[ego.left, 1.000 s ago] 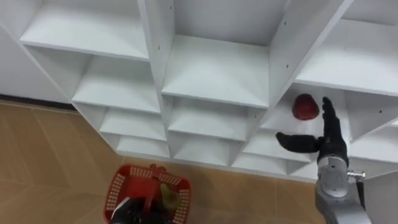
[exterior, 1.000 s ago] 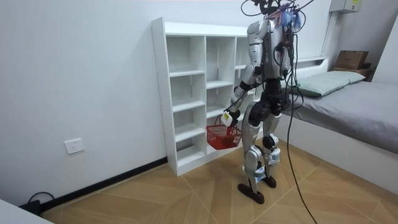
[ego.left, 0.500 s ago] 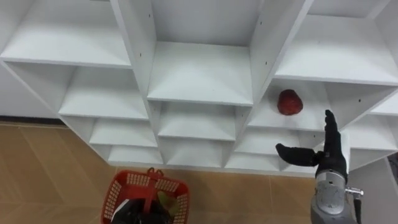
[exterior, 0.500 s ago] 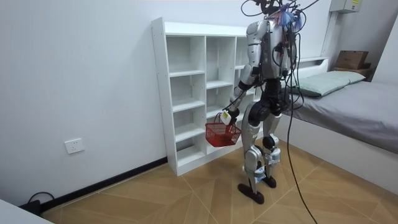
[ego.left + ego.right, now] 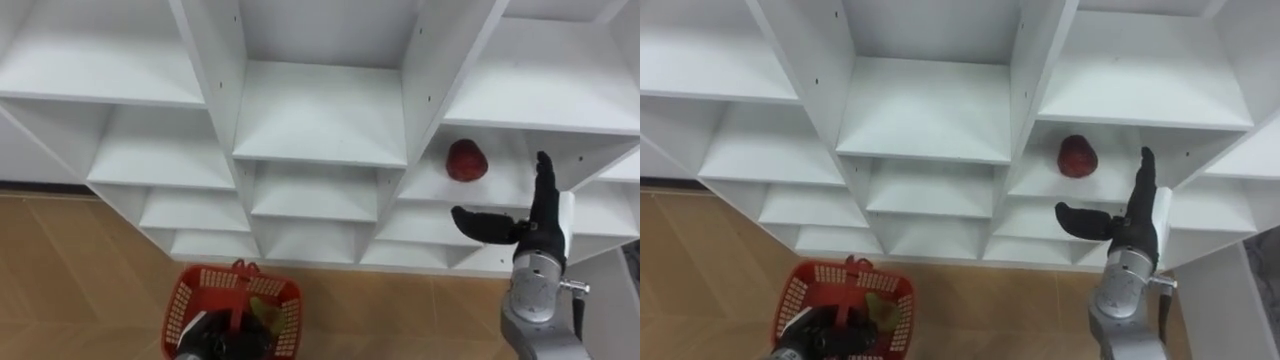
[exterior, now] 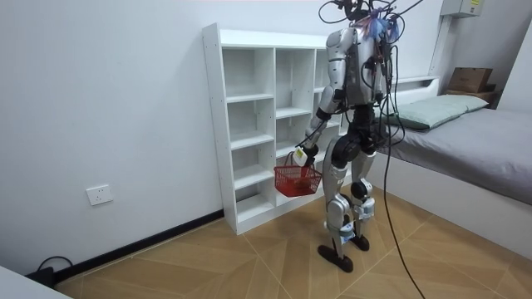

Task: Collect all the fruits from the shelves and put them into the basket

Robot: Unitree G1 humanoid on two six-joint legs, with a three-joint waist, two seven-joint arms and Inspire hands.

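Observation:
A dark red fruit (image 5: 466, 160) (image 5: 1077, 156) lies on a shelf in the right column of the white closet (image 5: 320, 120). My right hand (image 5: 535, 225) (image 5: 1130, 222) is raised open just in front of that shelf, to the right of and below the fruit, fingers straight and thumb spread, apart from it. Low at the left hangs a red basket (image 5: 235, 315) (image 5: 845, 308) with a greenish fruit (image 5: 265, 312) inside. My left hand (image 5: 215, 335) is curled round the basket's handle. In the room view I stand facing the closet (image 6: 258, 124), basket (image 6: 295, 178) at knee height.
The other closet compartments in view hold nothing. Wooden floor (image 5: 60, 270) lies below the closet. A bed (image 6: 465, 141) stands behind me at the room view's right.
The eye view has shifted slightly. My right hand has risen and come closer to the fruit's shelf. The basket stays hanging from my left hand.

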